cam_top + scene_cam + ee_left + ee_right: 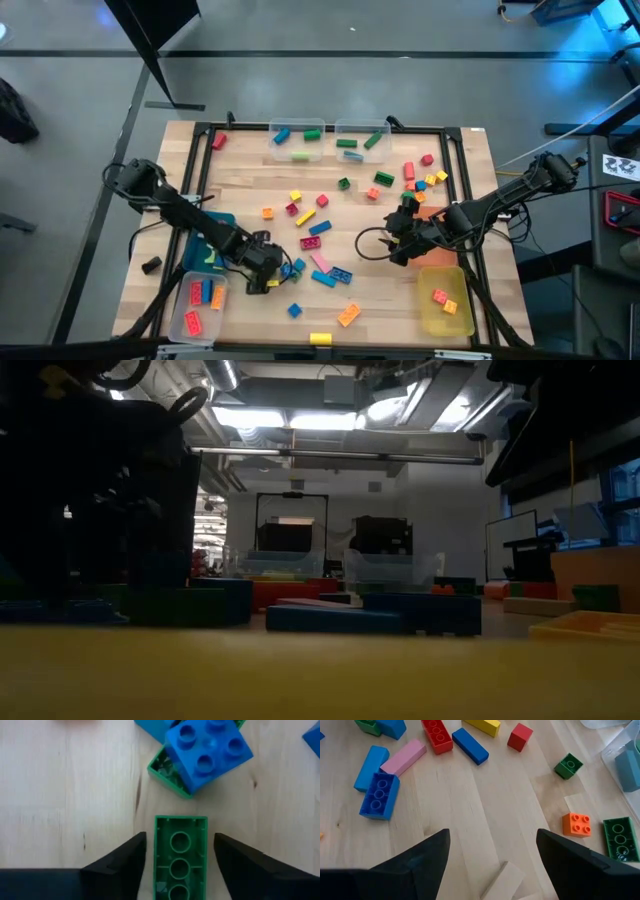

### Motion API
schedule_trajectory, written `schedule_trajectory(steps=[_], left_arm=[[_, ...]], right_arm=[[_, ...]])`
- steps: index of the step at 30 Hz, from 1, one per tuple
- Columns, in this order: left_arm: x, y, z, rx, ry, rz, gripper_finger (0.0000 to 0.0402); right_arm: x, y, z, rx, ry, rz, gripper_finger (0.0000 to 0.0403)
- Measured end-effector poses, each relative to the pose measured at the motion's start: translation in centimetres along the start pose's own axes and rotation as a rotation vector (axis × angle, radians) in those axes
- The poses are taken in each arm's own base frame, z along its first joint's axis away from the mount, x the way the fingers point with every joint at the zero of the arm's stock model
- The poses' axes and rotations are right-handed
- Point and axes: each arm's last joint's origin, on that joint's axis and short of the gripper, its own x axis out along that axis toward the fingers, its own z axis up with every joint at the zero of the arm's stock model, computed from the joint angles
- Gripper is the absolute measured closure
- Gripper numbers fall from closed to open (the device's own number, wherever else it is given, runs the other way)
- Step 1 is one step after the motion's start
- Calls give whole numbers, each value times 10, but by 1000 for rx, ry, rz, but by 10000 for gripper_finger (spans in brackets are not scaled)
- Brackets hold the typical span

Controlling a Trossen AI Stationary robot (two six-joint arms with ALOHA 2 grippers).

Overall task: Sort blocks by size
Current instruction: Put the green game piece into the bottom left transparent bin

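Many small coloured blocks (320,225) lie scattered on the wooden table. My left gripper (270,275) is low at the near left, open. In the left wrist view its fingers (125,865) stand on either side of an upturned green brick (180,857) that lies flat on the table, with a narrow gap on each side. Just beyond it a blue four-stud brick (207,750) rests on another upturned green brick (167,770). My right gripper (400,240) is open and empty (492,855) above the table right of centre. Beyond it lie a blue brick (379,795), a pink bar (404,757) and an orange brick (576,825).
Two clear bins (297,140) (362,140) with blocks stand at the far edge. A blue bin (212,245) and a clear bin (200,305) stand near left. A yellow bin (445,295) and an orange bin (432,212) stand at the right. A pale wooden piece (502,880) lies under my right gripper.
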Motion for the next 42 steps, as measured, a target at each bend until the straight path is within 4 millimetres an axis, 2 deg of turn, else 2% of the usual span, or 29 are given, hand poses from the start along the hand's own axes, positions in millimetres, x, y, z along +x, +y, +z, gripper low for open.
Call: schedule_trajectory(steps=[6,11,15,18,23,27,31,34,38,42], left_arm=[[-5,-1,2,15,-10,-18,288],[-29,-6,17,13,-31,-63,288],[-60,-13,29,13,-2,-123,288],[-81,-21,31,-10,54,-204,287],[-97,-47,11,-140,271,-376,275],[-102,-70,-16,-249,435,-360,274],[-109,-86,-42,-312,533,-277,274],[-112,-90,-57,-433,583,-159,273],[-115,-88,-72,-643,620,38,273],[-117,-85,-78,-702,622,137,272]], right_arm=[[0,0,0,0,-1,0,107],[0,0,0,1,-1,1,107],[1,2,2,14,-21,13,107],[3,6,7,40,-57,47,107],[11,20,17,89,-119,163,107],[26,32,19,97,-127,206,107],[48,45,17,71,-123,209,107],[63,53,14,63,-113,220,107],[81,62,9,50,-88,260,107],[94,70,5,34,-75,313,107]])
